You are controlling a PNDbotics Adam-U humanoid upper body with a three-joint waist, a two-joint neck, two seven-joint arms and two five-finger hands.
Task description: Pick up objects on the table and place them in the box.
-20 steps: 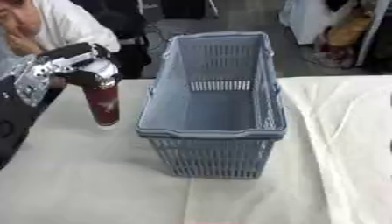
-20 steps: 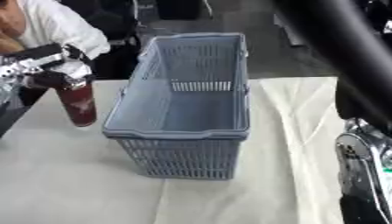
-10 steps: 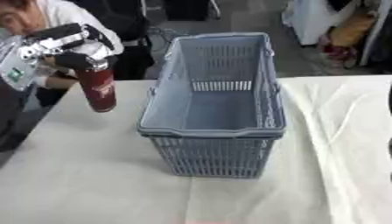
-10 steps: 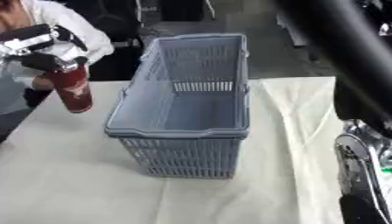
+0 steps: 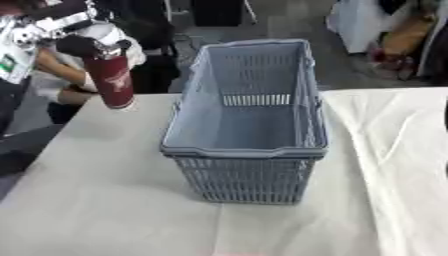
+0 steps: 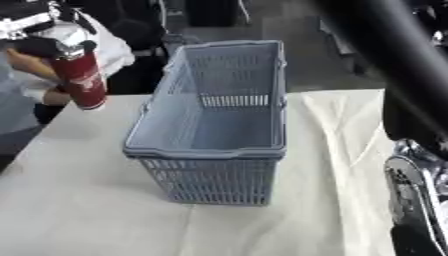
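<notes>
My left hand (image 5: 66,31) is curled round the top of a dark red tapered cup, grasping it near the rim, up at the far left of the scene. The cup's long axis runs close to vertical, rim uppermost and base pointing down, with the base tipped slightly toward the right. It hangs over the far left edge of the table covered in a cream cloth (image 5: 105,200); the base is well clear of the cloth. It is left of the grey plastic slatted basket with an open top (image 5: 247,150) and apart from it. The basket stands upright near the middle of the table, its long side running away from me, and I see nothing inside it, only its bare floor and slotted walls. A person in a white top sits beyond the table's far left edge, behind the cup. The right eye view shows my right arm (image 6: 411,65) as a broad black bar crossing the upper right, with silver parts low at the right edge; the left eye view shows almost nothing of it. My right hand itself is at the top right corner of the right eye view.
</notes>
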